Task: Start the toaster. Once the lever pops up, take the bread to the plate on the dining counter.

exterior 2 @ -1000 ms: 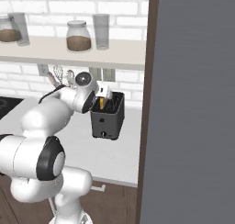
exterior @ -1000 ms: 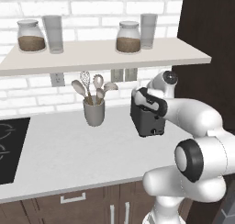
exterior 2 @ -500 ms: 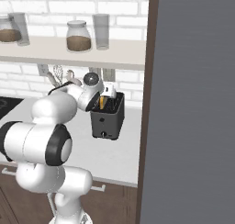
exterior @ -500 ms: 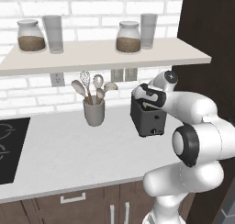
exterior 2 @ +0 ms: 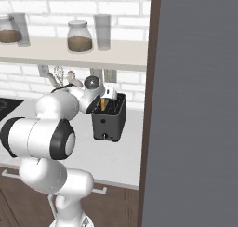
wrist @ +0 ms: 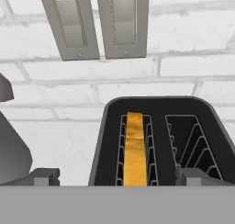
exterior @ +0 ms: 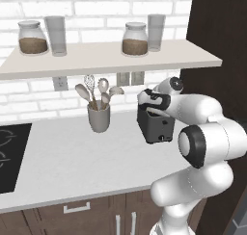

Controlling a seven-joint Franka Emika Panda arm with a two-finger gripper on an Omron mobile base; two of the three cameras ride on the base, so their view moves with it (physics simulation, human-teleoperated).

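The dark toaster stands on the white worktop against the brick wall, also seen as a black box. The bread, a yellow-orange slice, sits upright in the left slot of the toaster and pokes up a little. My gripper hovers just above the toaster's near end, open, its fingertips wide apart with nothing between them. From the side my gripper is over the toaster's top. I cannot make out the lever. The plate and the dining counter are out of view.
A grey utensil cup with spoons and a whisk stands left of the toaster. Two wall light switches sit behind it. A shelf with jars and glasses hangs overhead. A dark tall cabinet rises at the right; a black hob lies far left.
The arm's elbow has swung up and in toward the counter, and the hand has edged closer over the toaster. The jaws stay wide. Toaster and bread have not moved.
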